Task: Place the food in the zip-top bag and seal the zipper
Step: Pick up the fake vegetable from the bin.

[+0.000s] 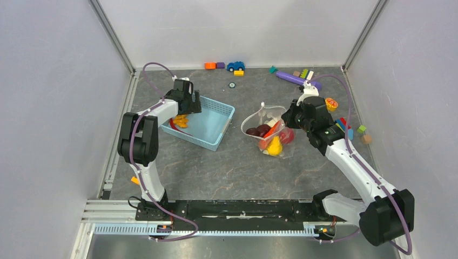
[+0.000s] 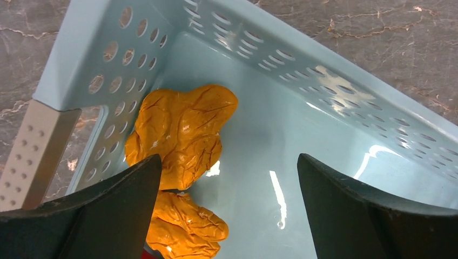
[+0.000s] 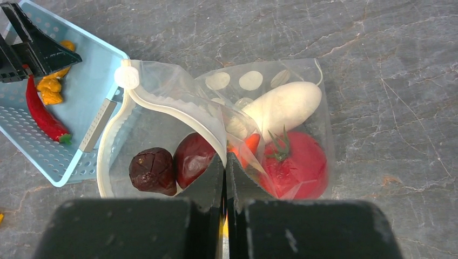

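The clear dotted zip-top bag [image 1: 258, 120] lies open at mid-table, holding a white radish [image 3: 283, 105], a red tomato [image 3: 300, 167], two dark maroon pieces [image 3: 153, 171], an orange carrot [image 3: 249, 147] and a yellow pepper [image 1: 275, 146]. My right gripper [image 3: 225, 162] is shut on the bag's zipper strip [image 3: 173, 105]; the white slider tab [image 3: 126, 77] sits at the far end of the strip. My left gripper [image 2: 229, 162] is open inside the light-blue basket [image 2: 324, 81], with crinkled orange food pieces [image 2: 181, 135] by its left finger. A red chilli [image 3: 43, 113] also lies in the basket.
A purple cylinder [image 1: 291, 79], a blue car [image 1: 235, 66] and coloured blocks [image 1: 214, 65] lie along the back wall. More blocks [image 1: 345, 127] lie right of my right arm. A small orange bit [image 1: 134, 181] lies by the left wall.
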{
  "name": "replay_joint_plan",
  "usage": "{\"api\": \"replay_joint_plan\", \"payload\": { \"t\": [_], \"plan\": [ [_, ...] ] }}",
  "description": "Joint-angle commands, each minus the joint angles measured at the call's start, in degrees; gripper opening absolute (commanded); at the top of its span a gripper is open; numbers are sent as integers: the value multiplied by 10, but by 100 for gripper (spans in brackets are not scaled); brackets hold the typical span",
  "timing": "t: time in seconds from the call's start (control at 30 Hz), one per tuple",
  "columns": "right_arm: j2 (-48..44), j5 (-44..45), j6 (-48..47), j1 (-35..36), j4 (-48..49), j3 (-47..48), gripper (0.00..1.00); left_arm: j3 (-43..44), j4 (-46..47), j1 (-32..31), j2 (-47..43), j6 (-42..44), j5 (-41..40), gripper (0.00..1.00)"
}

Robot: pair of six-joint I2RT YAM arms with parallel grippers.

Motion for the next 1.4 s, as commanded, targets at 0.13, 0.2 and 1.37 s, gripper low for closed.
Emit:
{"api": "replay_joint_plan", "payload": {
  "t": [0.13, 0.2, 1.37],
  "plan": [
    [-24, 28, 5, 1, 22, 21, 2, 36, -5, 4, 22, -14, 64, 100],
    [-26, 32, 6, 1, 22, 19, 2, 37, -12, 4, 21, -20, 94, 100],
    [-23, 42, -4, 0, 22, 21, 2, 47, -77, -11, 3, 15, 177, 94]
  ]
}}
